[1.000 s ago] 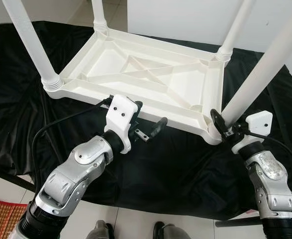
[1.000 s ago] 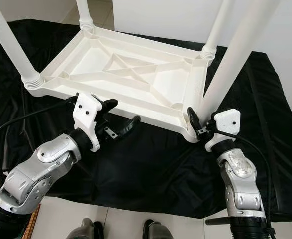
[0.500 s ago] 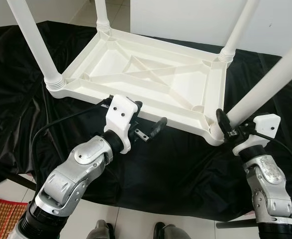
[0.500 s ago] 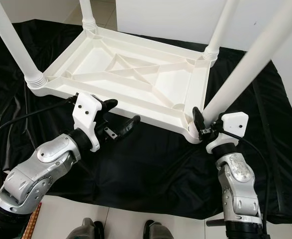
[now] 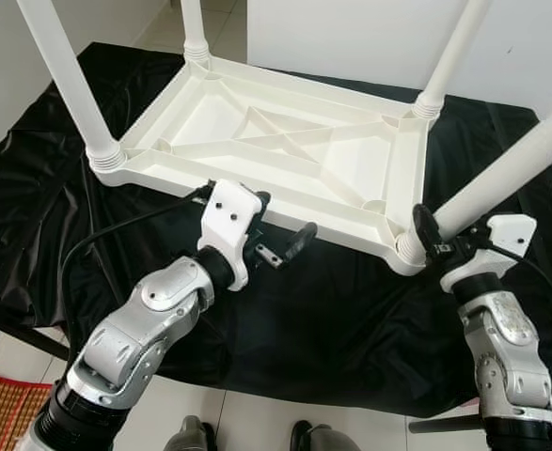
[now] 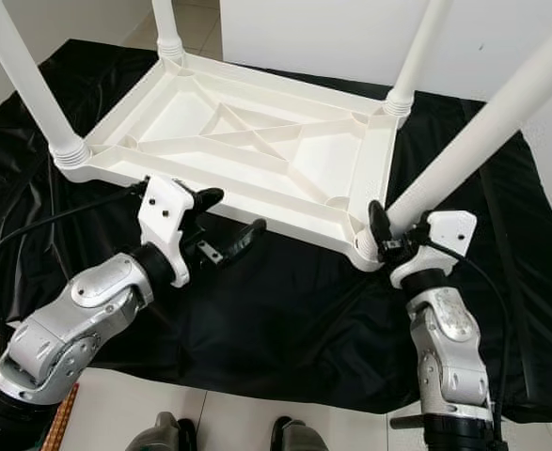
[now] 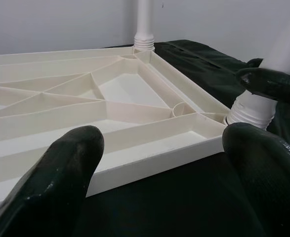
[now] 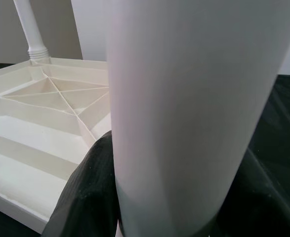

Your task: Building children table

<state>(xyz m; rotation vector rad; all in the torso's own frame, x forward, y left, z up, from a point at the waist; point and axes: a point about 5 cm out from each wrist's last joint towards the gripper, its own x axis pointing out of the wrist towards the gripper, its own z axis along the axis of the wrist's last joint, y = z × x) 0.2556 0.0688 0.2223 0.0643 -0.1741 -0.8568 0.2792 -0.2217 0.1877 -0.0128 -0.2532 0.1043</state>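
Here, the white plastic table (image 5: 276,141) lies upside down on a black cloth (image 5: 332,319) that covers the work surface. The cloth is glossy and wrinkled, and it hangs over the near edge. Pale floor tiles (image 5: 247,423) show below it, with a red woven mat (image 5: 3,409) at 7 o'clock. A white wall (image 5: 351,38) stands behind at 12 o'clock.

Three legs stand upright in the corner sockets at 9, 11 and 1 o'clock. The fourth leg (image 5: 511,169) leans steeply outward from the near corner socket at 4 o'clock.

The right gripper (image 5: 430,235) is clamped around this leg just above its ribbed collar. The left gripper (image 5: 283,228) hovers with its fingers spread apart, just beside the table's near rim at 6 o'clock, holding nothing.
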